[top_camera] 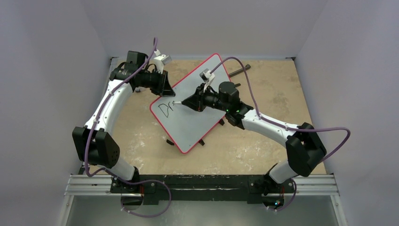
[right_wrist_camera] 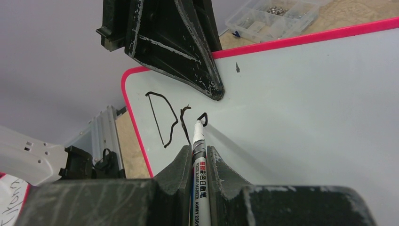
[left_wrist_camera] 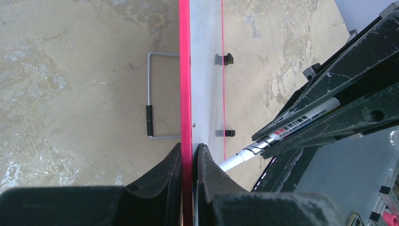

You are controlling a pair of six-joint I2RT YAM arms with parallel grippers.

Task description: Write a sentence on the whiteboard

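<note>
The whiteboard [top_camera: 200, 125], white with a red rim, lies tilted in the middle of the table. The sentence [top_camera: 165, 109] stands at black letters "Dr" and a small loop near the board's left corner, also clear in the right wrist view [right_wrist_camera: 164, 117]. My left gripper [left_wrist_camera: 187, 151] is shut on the board's red rim [left_wrist_camera: 185, 70]; from above it sits at the board's upper left edge [top_camera: 165, 87]. My right gripper [right_wrist_camera: 199, 153] is shut on a white marker [right_wrist_camera: 199, 165], and the marker's tip touches the board at the loop. The marker [left_wrist_camera: 287, 132] also shows in the left wrist view.
A dark rod [top_camera: 240, 71] lies at the back right beside the board. A wire stand [left_wrist_camera: 150, 99] and small black clips [left_wrist_camera: 224, 59] show on the board's underside. A clear parts box [right_wrist_camera: 273, 16] sits beyond the board. Grey walls close in three sides.
</note>
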